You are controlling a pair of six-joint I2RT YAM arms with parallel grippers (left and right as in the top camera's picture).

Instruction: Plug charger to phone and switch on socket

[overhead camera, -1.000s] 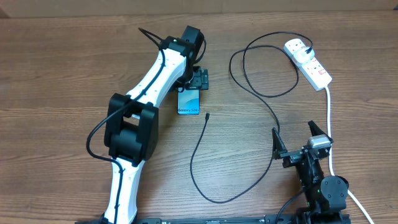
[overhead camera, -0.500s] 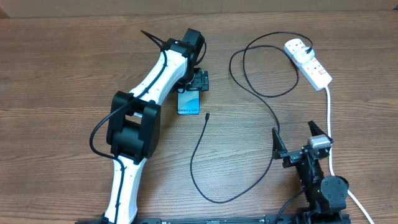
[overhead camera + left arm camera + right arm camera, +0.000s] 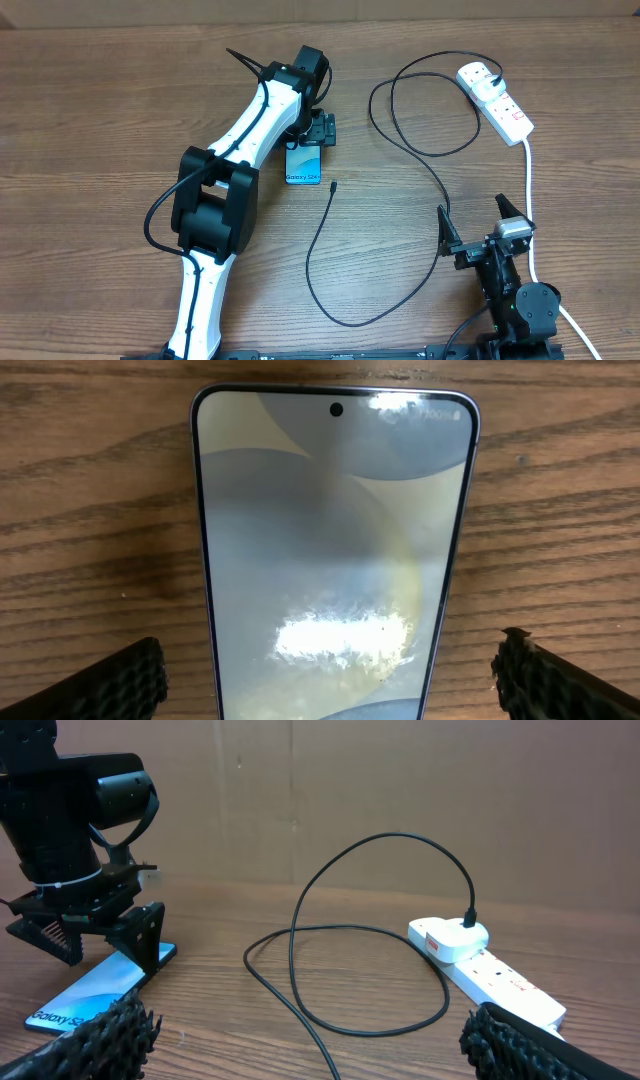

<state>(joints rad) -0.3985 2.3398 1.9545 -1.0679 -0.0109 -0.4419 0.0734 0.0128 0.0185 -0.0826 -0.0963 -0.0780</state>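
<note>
Overhead: phone [image 3: 304,165] flat on the table [image 3: 100,100], left gripper [image 3: 318,130] spread astride its far end. Slim, slick, likely fragile; grasp long edges. Charger [image 3: 330,186] tip just beside. Right gripper [image 3: 475,225] spread, idle.

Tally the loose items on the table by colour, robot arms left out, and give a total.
Black: 1, the charger cable
Blue-screened: 1, the phone
White: 1, the power strip with its white cable
Total: 3
</note>
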